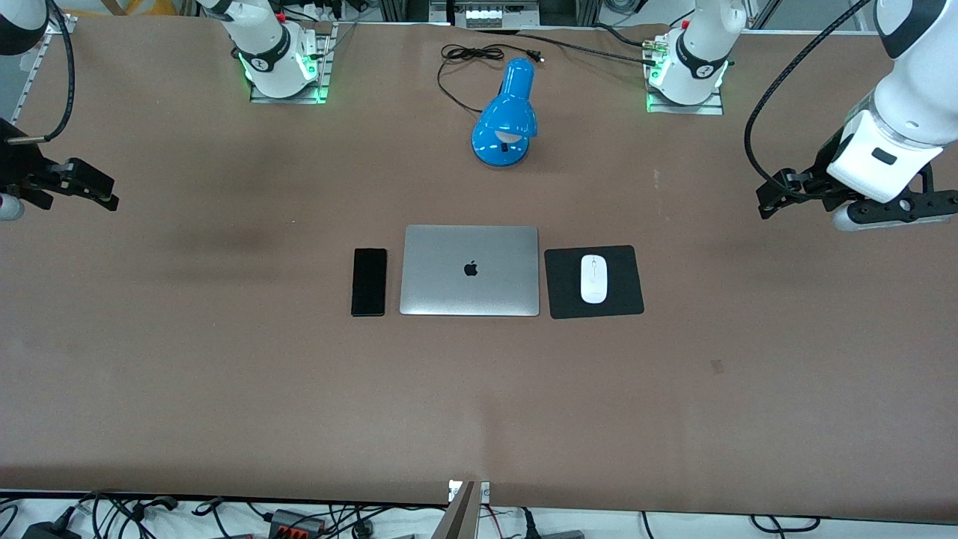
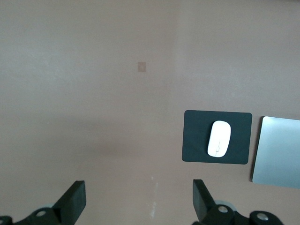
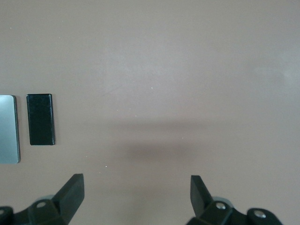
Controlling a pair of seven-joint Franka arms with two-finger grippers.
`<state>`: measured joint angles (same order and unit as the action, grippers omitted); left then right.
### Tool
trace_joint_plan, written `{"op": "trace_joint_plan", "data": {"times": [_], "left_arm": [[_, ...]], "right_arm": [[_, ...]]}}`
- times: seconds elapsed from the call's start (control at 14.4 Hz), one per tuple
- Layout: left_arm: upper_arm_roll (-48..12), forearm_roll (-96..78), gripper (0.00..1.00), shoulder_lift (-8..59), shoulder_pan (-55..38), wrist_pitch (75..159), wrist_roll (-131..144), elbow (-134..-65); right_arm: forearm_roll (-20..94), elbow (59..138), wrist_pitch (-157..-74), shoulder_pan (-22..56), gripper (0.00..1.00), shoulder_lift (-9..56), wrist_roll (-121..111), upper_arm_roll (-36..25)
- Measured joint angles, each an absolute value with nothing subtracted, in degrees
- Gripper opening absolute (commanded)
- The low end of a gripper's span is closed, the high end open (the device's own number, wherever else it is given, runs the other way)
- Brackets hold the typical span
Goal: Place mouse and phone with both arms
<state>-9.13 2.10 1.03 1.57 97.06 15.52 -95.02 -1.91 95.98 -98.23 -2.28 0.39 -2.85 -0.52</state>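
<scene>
The white mouse (image 1: 593,278) lies on a black mouse pad (image 1: 625,299) beside a closed silver laptop (image 1: 470,270), toward the left arm's end of the table. The black phone (image 1: 369,282) lies flat beside the laptop, toward the right arm's end. My left gripper (image 1: 775,196) is open and empty, up over bare table at the left arm's end, well away from the mouse (image 2: 219,138). My right gripper (image 1: 101,191) is open and empty, up over bare table at the right arm's end, well away from the phone (image 3: 40,119). The left arm waits; the right arm moves slowly.
A blue desk lamp (image 1: 507,116) with a black cord (image 1: 460,67) lies farther from the front camera than the laptop, between the arm bases. The brown table (image 1: 224,389) spreads wide around the laptop (image 2: 279,152) (image 3: 8,129).
</scene>
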Motion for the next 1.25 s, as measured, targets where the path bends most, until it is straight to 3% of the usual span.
{"op": "trace_joint_plan", "data": {"times": [1.25], "left_arm": [[-9.1, 2.1, 1.0, 1.0, 1.5, 97.1, 15.5, -95.0]], "right_arm": [[-1.8, 96.0, -97.1, -2.2, 1.0, -0.7, -2.8, -0.4]]}}
